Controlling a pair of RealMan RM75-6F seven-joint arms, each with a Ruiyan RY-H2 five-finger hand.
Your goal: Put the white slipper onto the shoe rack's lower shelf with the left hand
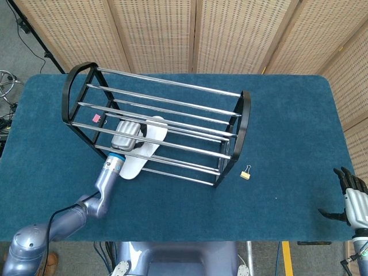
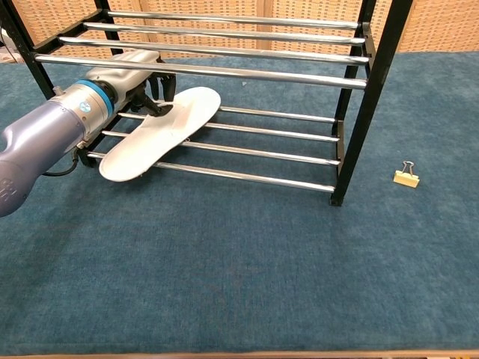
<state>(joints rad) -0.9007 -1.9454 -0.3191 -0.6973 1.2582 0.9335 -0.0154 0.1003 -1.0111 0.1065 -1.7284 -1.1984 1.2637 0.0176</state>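
Note:
The white slipper [image 2: 161, 132] [image 1: 144, 150] lies slantwise over the lower rails of the black and chrome shoe rack [image 2: 352, 105] [image 1: 241, 123], toe towards the back and heel still sticking out past the front rail. My left hand [image 2: 138, 78] [image 1: 127, 137] reaches in under the upper shelf and grips the slipper's left edge near the strap. My right hand [image 1: 352, 198] hangs at the table's front right corner, fingers spread and holding nothing; it does not show in the chest view.
A small yellow binder clip [image 2: 406, 175] [image 1: 246, 172] lies on the blue cloth just right of the rack. A pink tag [image 1: 96, 118] hangs on the rack's left end. Wicker screens stand behind the table.

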